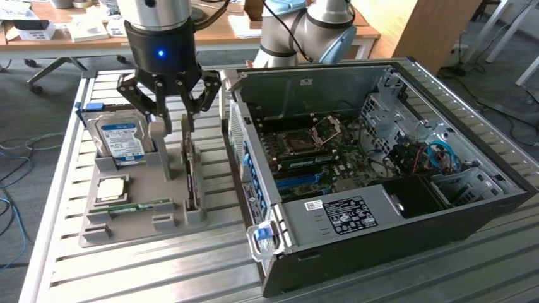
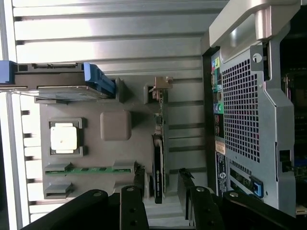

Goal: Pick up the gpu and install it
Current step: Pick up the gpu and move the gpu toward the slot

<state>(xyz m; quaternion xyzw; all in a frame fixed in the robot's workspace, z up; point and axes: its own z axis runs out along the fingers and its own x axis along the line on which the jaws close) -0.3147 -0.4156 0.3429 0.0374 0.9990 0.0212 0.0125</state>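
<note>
Slatted metal tabletop (image 1: 126,271) carries a gray holder (image 1: 139,183). The gpu (image 2: 158,160) stands on edge in this holder, at the side nearest the computer case (image 1: 404,240). My gripper (image 1: 173,118) hangs open above the holder, with one finger on each side of the gpu.

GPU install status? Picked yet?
Done: the gripper is lined up over the gpu, with open jaws on either side of it.
In hand: nothing is gripped. The card stands edge-on in the grey tray.
Left: the grasp, the lift and seating the card in the open PC case.
</note>
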